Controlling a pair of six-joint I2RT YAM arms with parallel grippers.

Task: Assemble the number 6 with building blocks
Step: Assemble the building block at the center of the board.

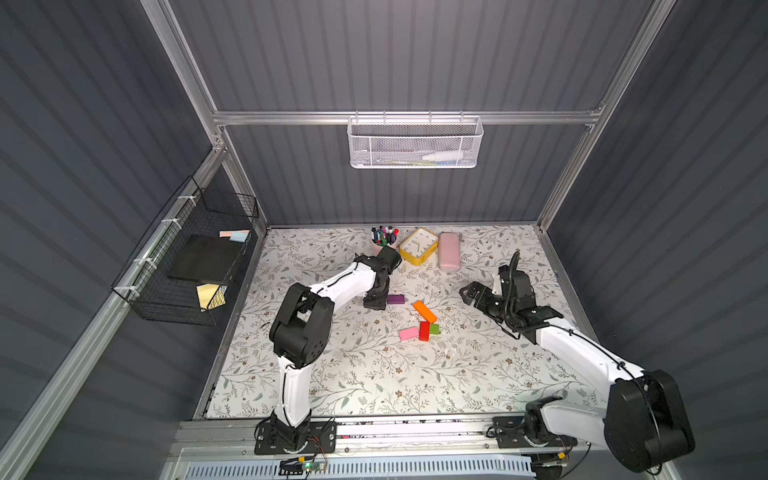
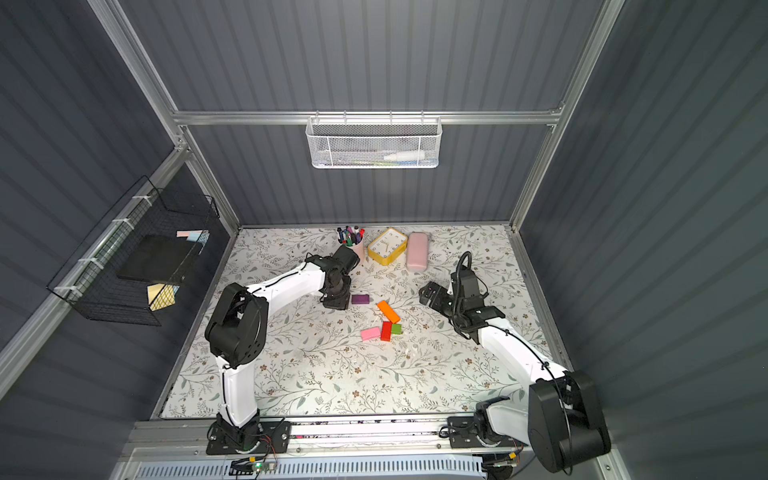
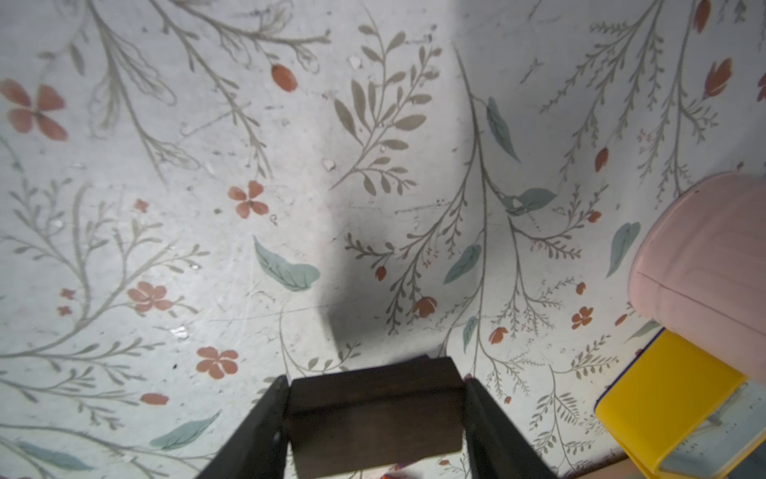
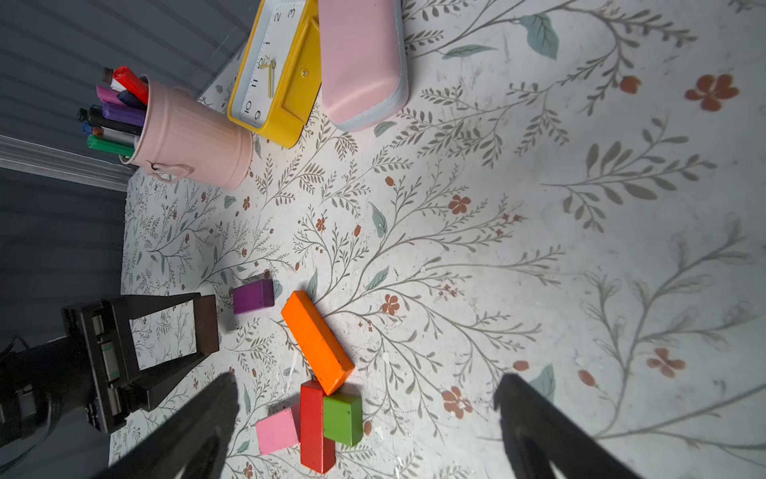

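Left wrist view: left gripper (image 3: 375,385) jaws closed on the dark brown block (image 3: 373,419), gripped end to end. Can't tell if the block touches the floral mat (image 1: 374,374) or sits just above it.

Both top views: purple block (image 1: 395,299) lies flat just right of that gripper, small gap, not touching. Orange bar (image 1: 424,311) is right of and nearer than purple, lying diagonal, with its near end against the red block (image 1: 424,331). Green cube (image 1: 434,329) touches red's right side. Pink block (image 1: 408,333) is just beside red on the left; contact unclear. Blocks lie loose mid-mat, not in a 6 shape.

Right wrist view: right gripper (image 4: 364,380) jaws spread wide, holding nothing. In the top views it's over bare mat, well right of the block cluster.

Far edge of the mat, left to right: pink pen cup (image 4: 195,141), yellow clock (image 1: 419,246), pink case (image 1: 449,251).
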